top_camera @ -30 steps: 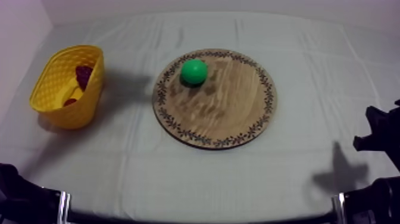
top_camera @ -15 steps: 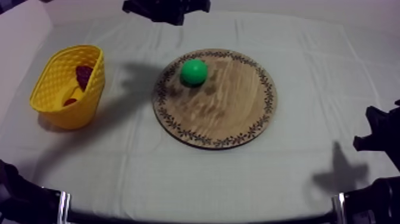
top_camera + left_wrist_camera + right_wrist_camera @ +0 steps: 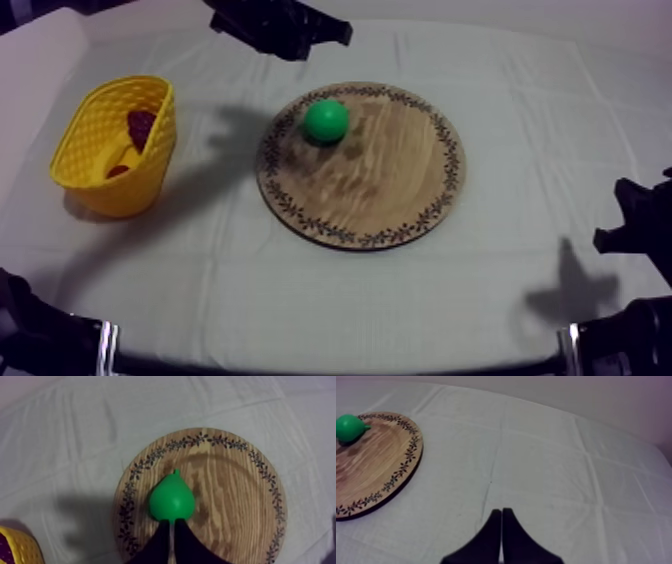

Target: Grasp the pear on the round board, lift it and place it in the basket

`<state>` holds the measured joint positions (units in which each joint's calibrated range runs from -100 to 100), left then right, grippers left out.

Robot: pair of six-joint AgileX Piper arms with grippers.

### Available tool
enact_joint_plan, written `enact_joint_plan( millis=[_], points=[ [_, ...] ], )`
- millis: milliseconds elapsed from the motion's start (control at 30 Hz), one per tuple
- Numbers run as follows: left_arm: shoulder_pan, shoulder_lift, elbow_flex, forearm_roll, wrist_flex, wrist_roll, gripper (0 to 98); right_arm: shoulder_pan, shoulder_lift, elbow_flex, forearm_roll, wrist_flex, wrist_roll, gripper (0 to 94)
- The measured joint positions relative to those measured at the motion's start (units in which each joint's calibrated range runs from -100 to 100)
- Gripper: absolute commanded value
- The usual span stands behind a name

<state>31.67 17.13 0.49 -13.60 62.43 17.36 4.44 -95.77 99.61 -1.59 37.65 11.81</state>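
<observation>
The top view looks down on a tabletop (image 3: 300, 290) under a pale grey-white cloth. A round wooden board (image 3: 370, 190) with a dark leaf-patterned rim lies near the middle. The green pear (image 3: 326, 120) rests on the far left part of the board, just inside the rim. A yellow basket (image 3: 90, 150) stands well apart from the board at the left side, tilted. This view lets you see into it: a dark purple fruit (image 3: 140, 125) and a small red fruit (image 3: 117, 171) lie inside. Your left arm (image 3: 275, 22) comes in as a black shape at the upper left, beyond the board's far edge. Your right arm (image 3: 635, 225) sits low at the right edge, well away from the board. The left wrist view adds the pear's shape and lie. The pear (image 3: 171, 501) is on its side on the board (image 3: 230, 491), with its stem pointing away from the pincer. Your left pincer (image 3: 170, 524) has its two black fingers pressed together into a narrow wedge, holding nothing. Its tips meet the pear's broad end in this view, and you cannot tell whether they touch it. A corner of the basket (image 3: 15, 548) shows beside the board. The right wrist view shows your right pincer (image 3: 501, 511), also closed to a narrow wedge with nothing in it, above bare cloth. From here the board (image 3: 371, 466) and the pear (image 3: 348, 427) lie off to one side, well apart from the fingers.
</observation>
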Motion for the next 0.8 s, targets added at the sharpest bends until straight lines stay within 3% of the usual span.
enact_joint_plan(
  millis=[67, 167, 333, 400, 533, 800],
  points=[
    [-0.03, 0.0, 0.19, -0.12, -0.16, 0.28, 14.0, 0.0, 0.0, 0.0, 0.0, 0.0, -0.06, 0.5],
    [-0.31, -0.08, 0.33, -0.42, -0.7, 0.68, 30.6, 0.0, 0.0, 0.0, 0.0, 0.06, -0.06, 0.5],
    [-0.76, -0.13, 0.58, -0.06, -1.19, 1.72, 73.8, 0.0, 0.0, 0.0, 0.0, -0.01, -0.06, 0.5],
    [-1.04, -0.13, 0.67, 0.48, -1.29, 2.32, 85.1, 0.0, 0.0, 0.0, 0.0, -0.01, -0.06, 0.5],
    [-1.3, -0.13, 0.59, 1.04, -1.36, 3.04, 93.3, 0.0, 0.0, 0.0, 0.0, -0.01, -0.06, 0.5],
    [-1.23, 1.4, 1.34, 1.9, -1.34, 2.21, 95.7, 0.0, 0.0, 0.0, 0.0, -0.01, -0.06, 0.5]
  ],
)
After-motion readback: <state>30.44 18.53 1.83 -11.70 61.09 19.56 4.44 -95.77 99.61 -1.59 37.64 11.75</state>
